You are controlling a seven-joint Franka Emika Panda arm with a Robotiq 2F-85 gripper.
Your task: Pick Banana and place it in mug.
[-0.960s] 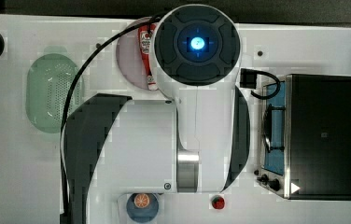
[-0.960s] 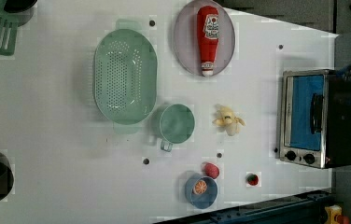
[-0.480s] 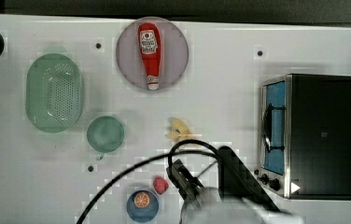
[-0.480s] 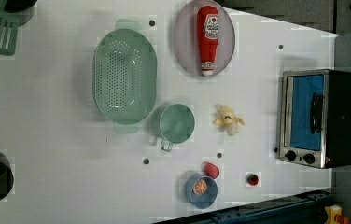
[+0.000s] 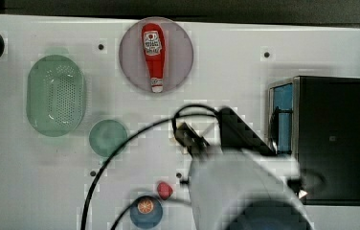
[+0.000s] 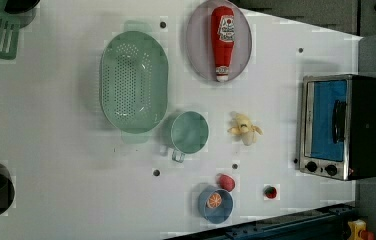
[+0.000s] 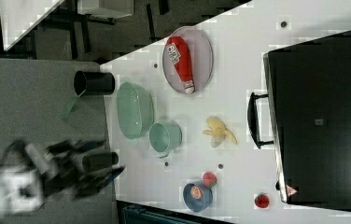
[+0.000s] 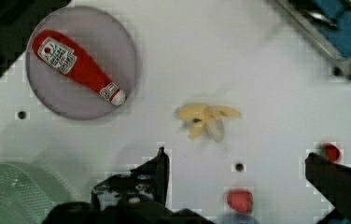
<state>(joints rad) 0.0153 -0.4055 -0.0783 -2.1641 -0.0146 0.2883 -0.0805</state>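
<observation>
The banana (image 8: 206, 120) is a pale yellow, partly peeled piece lying on the white table; it also shows as the banana (image 6: 245, 129) and the banana (image 7: 218, 130). The mug (image 6: 189, 132) is a small teal-green cup standing upright to the left view's left of the banana, about a cup's width away. My gripper (image 8: 236, 156) is open, its dark fingers (image 8: 157, 170) spread wide with nothing between them, and the banana lies far below them. In the top view my arm (image 5: 245, 187) reaches in from the lower right, covers the banana and ends to the right of the mug (image 5: 108, 138).
A ketchup bottle (image 6: 222, 42) lies on a round grey plate (image 6: 196, 45). A pale-green colander (image 6: 133, 82) sits beside the mug. A toaster oven (image 6: 343, 125) stands at the left view's right. A blue bowl (image 6: 215, 204) holds an orange slice, with a red fruit (image 6: 226, 182) next to it.
In the top view my arm swung off the table's middle to the bottom edge, then moved up over the banana's spot. Nothing on the table has moved.
</observation>
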